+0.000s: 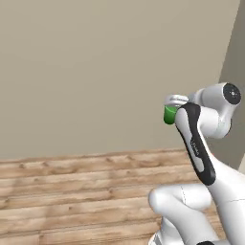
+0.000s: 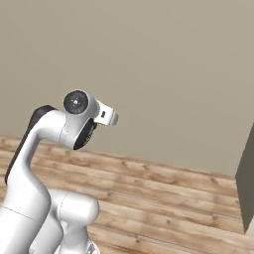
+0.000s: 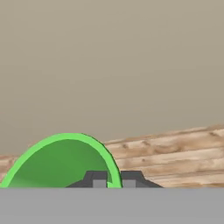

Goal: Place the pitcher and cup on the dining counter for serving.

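— From the left base view, the cup (image 1: 169, 115) is up in the air at the end of the arm, well above the wood floor (image 1: 72, 191), with the beige wall (image 1: 95, 72) behind it. If it drops from there, it bounces away.

— What would shake it loose?

— A thin pinch on the rim, I'd say, plus the base driving. The forearm covers the cup's right edge, so the hold itself is hidden.

— And the right base view?

— Arm, wall, floor, and a dark panel edge (image 2: 246, 188) cut off at the right.

— The hand view?

— The gripper (image 3: 113, 178) has its two fingertips closed on the cup's green rim, one inside, one outside. The cup's body is cut off at the bottom.
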